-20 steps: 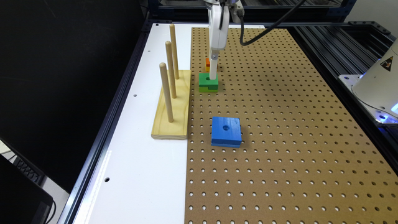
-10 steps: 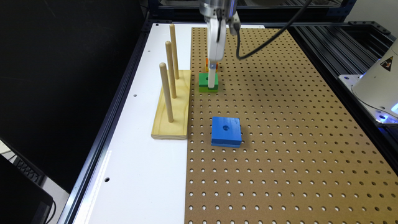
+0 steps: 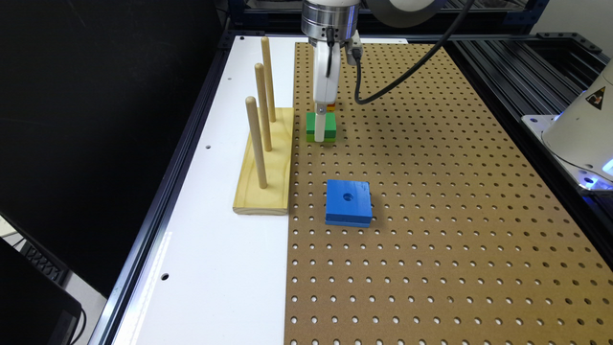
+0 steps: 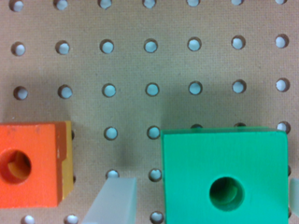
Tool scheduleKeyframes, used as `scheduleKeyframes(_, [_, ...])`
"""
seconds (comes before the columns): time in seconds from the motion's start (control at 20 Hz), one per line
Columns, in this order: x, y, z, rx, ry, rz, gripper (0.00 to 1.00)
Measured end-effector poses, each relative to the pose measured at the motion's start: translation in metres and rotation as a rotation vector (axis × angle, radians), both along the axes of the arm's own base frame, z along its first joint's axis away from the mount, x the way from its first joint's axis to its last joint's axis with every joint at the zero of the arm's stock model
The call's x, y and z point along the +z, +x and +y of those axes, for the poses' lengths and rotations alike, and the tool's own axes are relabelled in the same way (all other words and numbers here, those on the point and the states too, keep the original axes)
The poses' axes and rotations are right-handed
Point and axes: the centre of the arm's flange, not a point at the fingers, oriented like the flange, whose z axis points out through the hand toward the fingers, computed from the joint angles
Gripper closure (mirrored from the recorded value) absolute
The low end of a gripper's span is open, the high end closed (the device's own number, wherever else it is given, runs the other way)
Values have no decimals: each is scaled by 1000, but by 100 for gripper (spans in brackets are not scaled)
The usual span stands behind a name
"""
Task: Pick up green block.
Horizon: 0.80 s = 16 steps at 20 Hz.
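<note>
Brown pegboard worktop [image 3: 431, 215]: green block [image 4: 224, 175] not lifted yet, fingers [image 4: 114, 200] spread wide either side of it, gripping nothing. Squeeze and lift remain.

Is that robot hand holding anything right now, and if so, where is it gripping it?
Nothing yet. The fingers stand open on either side of the green block, with a gap showing, and the block sits on the pegboard.

Lab bench: pegboard [image 3: 431, 215], aluminium framing [image 3: 503, 62]

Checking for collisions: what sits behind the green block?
Behind the green block, an orange block peeks out; the tool covers most of it.
</note>
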Motion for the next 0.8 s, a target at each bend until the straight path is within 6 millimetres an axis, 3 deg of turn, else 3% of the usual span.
scheduleKeyframes(0.2, [-14,-3,0,0,2,13,0])
scheduleKeyframes(0.4, [-16,-2,0,1,1,9,0])
scheduleKeyframes(0.45, [-16,-2,0,1,1,8,100])
scheduleKeyframes(0.8, [-16,-2,0,1,1,9,100])
